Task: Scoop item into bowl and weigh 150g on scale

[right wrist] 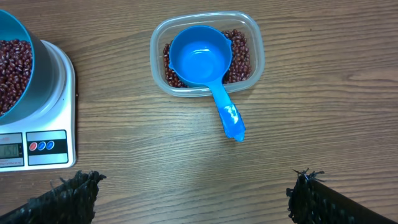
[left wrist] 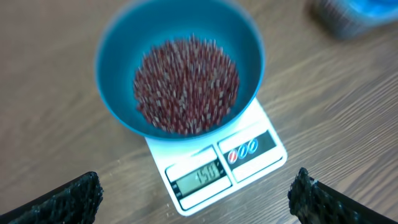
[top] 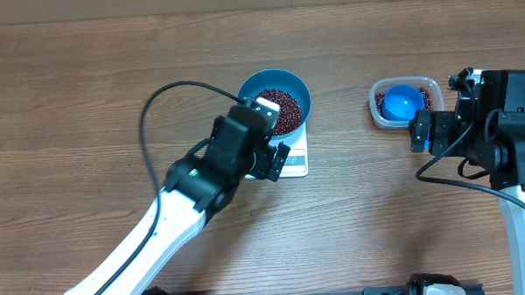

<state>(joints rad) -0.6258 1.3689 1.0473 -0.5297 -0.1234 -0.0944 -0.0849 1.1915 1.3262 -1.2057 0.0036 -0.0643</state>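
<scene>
While left gripper (left wrist: 196,190) and right gripper (right wrist: 186,190) gape wide, empty, deep blue bowl (left wrist: 112,68) on white scale (left wrist: 261,155) holds loose red-brown beans (left wrist: 186,84).

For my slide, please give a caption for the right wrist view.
Scoop rests in the container; the bowl of beans sits on the scale.

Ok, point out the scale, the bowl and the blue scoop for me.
scale (left wrist: 217,169): left wrist view, white top by the display.
bowl (left wrist: 115,71): left wrist view, bare inner wall, left side.
blue scoop (right wrist: 200,59): right wrist view, inside of its cup.
</scene>
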